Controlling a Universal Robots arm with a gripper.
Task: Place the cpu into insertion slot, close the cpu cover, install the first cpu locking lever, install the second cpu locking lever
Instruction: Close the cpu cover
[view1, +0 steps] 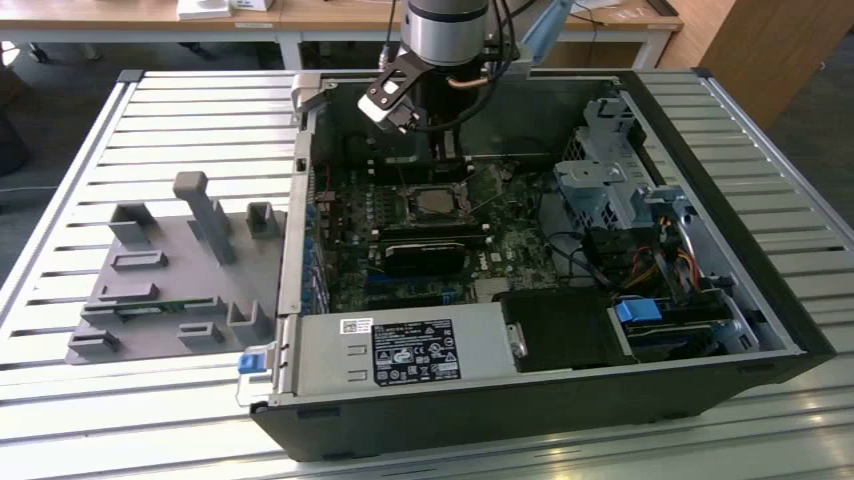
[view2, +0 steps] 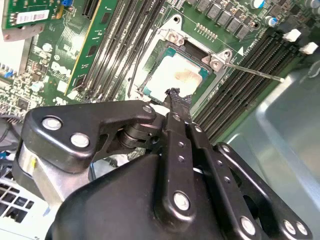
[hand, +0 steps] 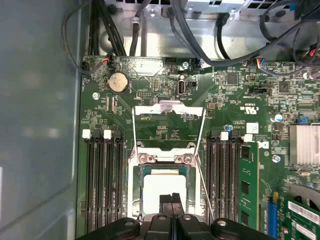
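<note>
Silvery cpu (hand: 152, 190) sits in its socket, cover (view2: 216, 60) apparently raised off it. Gripper (hand: 170, 200) jaws together, empty, tip just above. Cover is thin, stiff, light: press its frame, not the fragile chip.

Workshop corner in even light
A pale slatted metal surface (view1: 160, 110) fills the foreground; behind it stand wooden desks (view1: 334, 12) on white legs, a wooden cabinet (view1: 774, 40) and dark floor (view1: 160, 55)
</note>
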